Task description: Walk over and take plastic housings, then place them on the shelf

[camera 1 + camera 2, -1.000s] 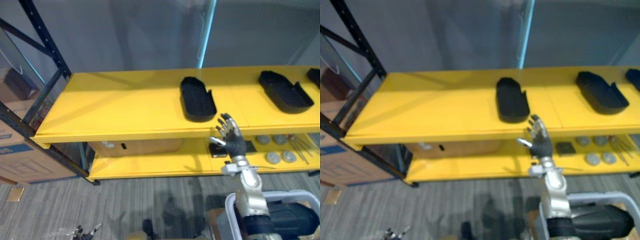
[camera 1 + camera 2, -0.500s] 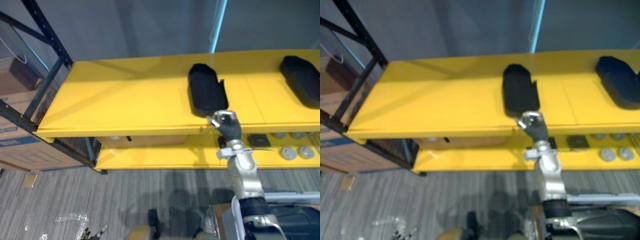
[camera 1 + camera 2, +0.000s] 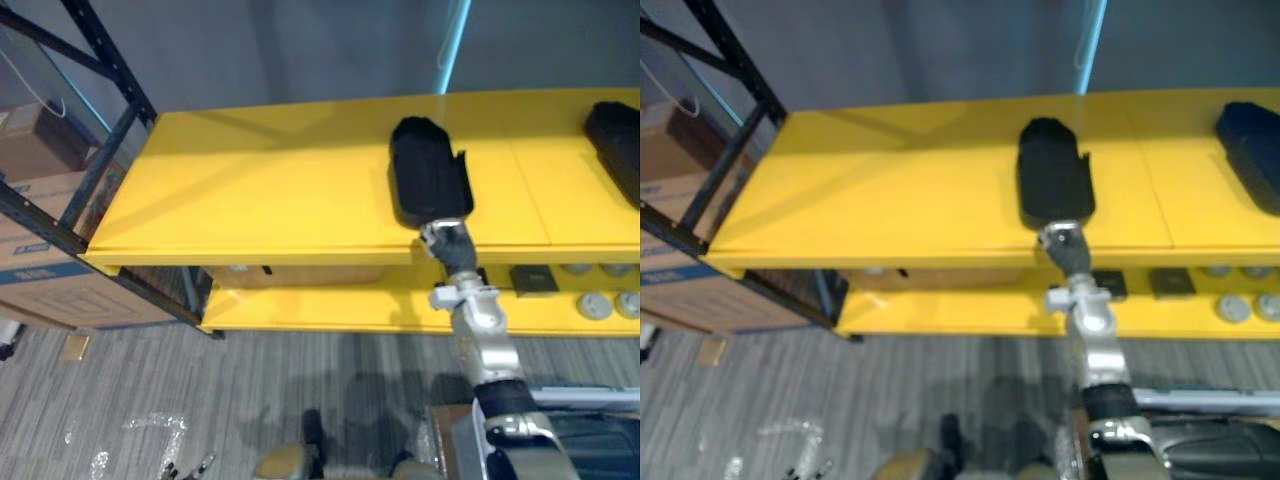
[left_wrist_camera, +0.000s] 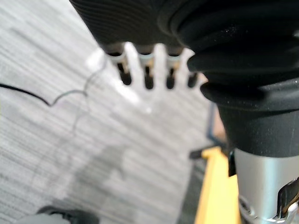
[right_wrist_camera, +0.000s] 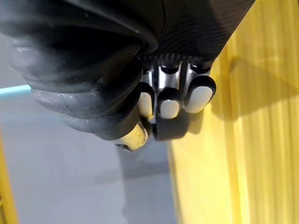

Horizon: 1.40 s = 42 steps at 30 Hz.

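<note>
The right robot hand [image 3: 447,243] is shut, empty, at the near end of a black plastic housing [image 3: 428,180] on the yellow shelf [image 3: 260,190]. The left robot hand [image 4: 148,74] hangs, fingers straight.

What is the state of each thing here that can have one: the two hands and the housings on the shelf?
right hand: shut, empty, at the near end of the black housing
black housing: lying flat on the top shelf
second housing: lying on the top shelf, untouched
left hand: open, over the floor
</note>
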Motion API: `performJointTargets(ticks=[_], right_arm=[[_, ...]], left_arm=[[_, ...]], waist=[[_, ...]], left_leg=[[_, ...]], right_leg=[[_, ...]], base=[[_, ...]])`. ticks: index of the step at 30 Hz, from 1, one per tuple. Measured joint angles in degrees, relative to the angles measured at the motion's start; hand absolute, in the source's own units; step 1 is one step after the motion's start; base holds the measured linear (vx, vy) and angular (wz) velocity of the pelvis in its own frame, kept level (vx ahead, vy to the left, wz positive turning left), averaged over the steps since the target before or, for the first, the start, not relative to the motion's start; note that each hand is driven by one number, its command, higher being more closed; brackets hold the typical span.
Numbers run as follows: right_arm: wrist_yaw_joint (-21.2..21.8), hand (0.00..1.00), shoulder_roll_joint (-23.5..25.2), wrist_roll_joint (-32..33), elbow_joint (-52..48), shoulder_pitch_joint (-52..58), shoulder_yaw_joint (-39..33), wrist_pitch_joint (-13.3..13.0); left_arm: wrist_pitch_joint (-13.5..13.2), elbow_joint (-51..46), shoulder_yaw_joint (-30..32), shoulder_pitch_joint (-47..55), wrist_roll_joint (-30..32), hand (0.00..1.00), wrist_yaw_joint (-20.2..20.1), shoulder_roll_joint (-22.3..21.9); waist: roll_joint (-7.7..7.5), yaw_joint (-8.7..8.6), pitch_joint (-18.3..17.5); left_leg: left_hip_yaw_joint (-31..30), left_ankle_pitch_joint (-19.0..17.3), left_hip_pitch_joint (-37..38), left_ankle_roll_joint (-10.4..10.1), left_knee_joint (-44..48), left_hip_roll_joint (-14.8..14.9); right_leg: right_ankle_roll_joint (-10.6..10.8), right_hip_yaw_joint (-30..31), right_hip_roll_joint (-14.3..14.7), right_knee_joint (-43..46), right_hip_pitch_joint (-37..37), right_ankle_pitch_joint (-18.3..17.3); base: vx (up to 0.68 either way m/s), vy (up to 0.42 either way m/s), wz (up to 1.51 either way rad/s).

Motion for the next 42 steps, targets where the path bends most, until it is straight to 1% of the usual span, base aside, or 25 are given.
performJointTargets(ticks=[3,6,7,10,13,15,19,21,25,31,36,42], right_arm=[[0.02,1.0,-0.11,0.03,0.87,-1.25,-0.56,-0.01],[0.0,1.0,-1.95,0.03,1.57,-3.41,-0.69,-0.27],[-0.03,1.0,-2.67,0.03,1.59,-4.87,-1.13,-0.37],[-0.11,1.0,-2.87,0.03,1.58,-6.9,-3.03,-0.62],[-0.1,1.0,-3.58,0.02,1.54,-7.63,-3.04,-1.26],[-0.13,1.0,-4.26,0.0,1.12,-7.78,-3.06,-1.8],[-0.16,1.0,-4.5,-0.05,0.38,-7.93,-3.08,-1.82],[-0.18,1.0,-5.05,-0.04,-1.07,-7.92,-3.4,-1.81],[-0.1,1.0,-6.33,0.01,-1.19,-7.94,-3.51,-1.81],[0.02,1.0,-6.61,0.53,-1.19,-9.35,-4.11,-1.84],[0.22,1.0,-7.99,1.66,-1.09,-11.25,-4.23,-1.84],[1.4,1.0,-8.3,2.25,-0.86,-12.19,-3.95,-1.82]], left_arm=[[0.03,-0.04,-0.01,0.0,-0.01,0.0,-0.01,0.0],[0.07,-0.15,-1.63,-0.23,-0.07,0.0,-0.01,0.01],[0.06,-0.14,-2.01,-1.05,-0.79,0.0,-0.02,-0.04],[0.04,-0.18,-2.06,-2.38,-1.78,0.0,-0.03,-0.02],[0.02,-0.2,-2.1,-2.43,-1.89,0.0,-0.04,-0.01],[-0.1,-0.15,-2.11,-2.64,-2.18,0.0,-0.06,0.0],[-0.46,-0.19,-2.22,-2.84,-2.19,0.0,-0.06,0.05],[-0.48,-0.41,-3.27,-2.89,-2.2,0.0,-0.03,0.15],[-0.47,-1.76,-4.25,-2.83,-2.2,0.0,-0.04,0.18],[-0.38,-2.12,-4.26,-2.83,-2.21,0.0,-0.04,0.23],[-0.35,-2.11,-4.26,-2.82,-2.24,0.0,-0.08,0.25],[-0.35,-2.07,-4.39,-2.78,-2.24,0.0,-0.21,0.25]], waist=[[0.27,0.08,0.87],[0.91,0.1,1.61],[0.93,0.09,3.17],[0.64,0.21,5.64],[0.78,0.28,5.89],[1.03,0.19,7.25],[1.09,-0.18,7.75],[1.53,-0.45,8.54],[2.1,-0.36,9.05],[2.14,-0.3,9.13],[2.42,-0.33,10.1],[2.47,-0.32,10.12]], left_leg=[[-0.05,0.05,-0.02,0.06,0.01,-0.03],[-0.03,0.33,-1.13,0.43,0.05,-0.14],[-0.03,0.52,-1.01,0.5,0.07,-0.19],[-0.12,0.49,-1.74,0.55,1.57,-0.2],[-0.08,0.44,-3.29,0.62,2.71,-0.17],[0.01,0.16,-3.3,0.66,3.76,-0.2],[0.2,0.08,-5.08,0.59,5.36,0.2],[0.23,0.13,-5.0,0.52,5.59,0.22],[0.22,0.15,-5.28,0.49,5.96,0.21],[0.23,0.16,-6.24,0.51,6.44,0.13],[0.28,0.16,-6.12,0.52,6.72,0.08],[0.24,0.19,-6.12,0.48,6.74,0.06]], right_leg=[[0.0,-0.04,-0.04,0.11,-0.04,0.0],[-0.1,0.29,-0.73,3.14,-2.24,-1.15],[-0.2,0.51,-1.02,5.01,-2.88,-1.9],[-0.5,1.3,-1.87,8.26,-4.35,-3.31],[-0.69,1.9,-2.35,10.61,-6.51,-4.17],[-0.9,2.37,-2.74,12.86,-7.09,-5.19],[-1.23,3.25,-3.14,15.12,-9.5,-6.11],[-1.39,3.47,-3.44,16.27,-9.82,-6.62],[-1.46,3.65,-3.66,17.22,-10.36,-7.0],[-1.5,3.9,-3.74,18.43,-11.5,-7.05],[-1.6,4.93,-3.74,19.02,-11.61,-7.2],[-1.57,5.01,-4.06,19.42,-11.82,-7.58]], base=[[0.0,0.0,0.0],[0.0,0.0,0.0],[0.0,0.0,0.0],[-0.06,0.007,0.01],[-0.05,-0.009,0.0],[-0.06,-0.007,-0.03],[-0.06,-0.006,-0.04],[-0.04,0.001,-0.02],[0.0,0.0,0.0],[0.01,0.001,0.0],[0.0,0.02,0.0],[-0.01,0.024,0.0]])
